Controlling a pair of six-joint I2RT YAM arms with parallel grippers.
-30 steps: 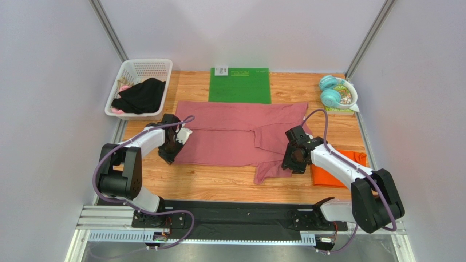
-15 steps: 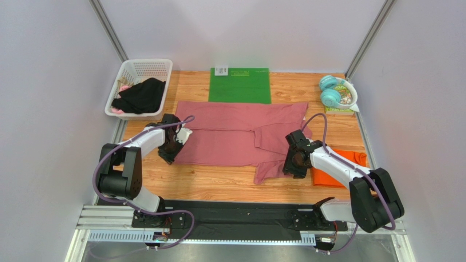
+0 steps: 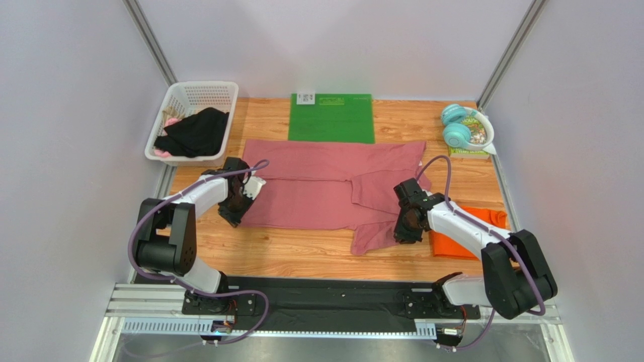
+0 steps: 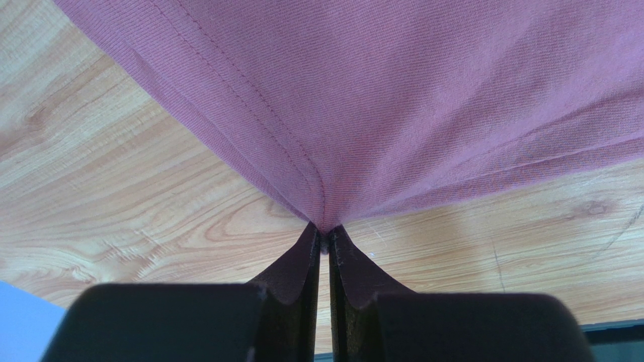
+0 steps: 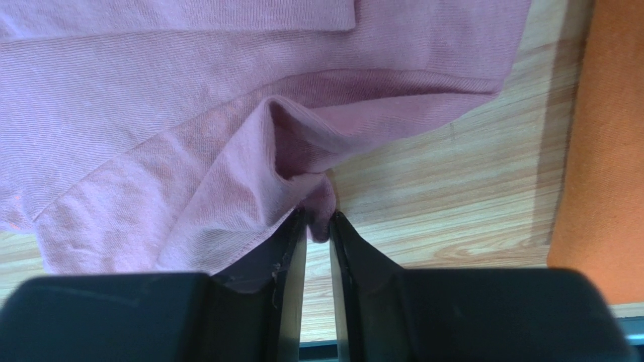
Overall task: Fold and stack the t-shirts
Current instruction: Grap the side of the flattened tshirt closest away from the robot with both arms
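Note:
The dusty rose-pink t-shirt lies spread across the middle of the wooden table, partly folded, with a flap hanging toward the near edge. My left gripper is shut on the shirt's near left corner; in the left wrist view the hem is pinched between the tips. My right gripper is closing on a bunched fold at the shirt's near right edge, which the right wrist view shows between the tips. The bright orange t-shirt lies flat beside the right arm and also shows in the right wrist view.
A flat green mat lies at the back centre. A white basket with dark clothes stands at the back left. Teal headphones and a small bowl sit at the back right. Grey walls close in both sides.
My right gripper has moved slightly toward the near edge and is closing on the pink fold. The left gripper has not moved.

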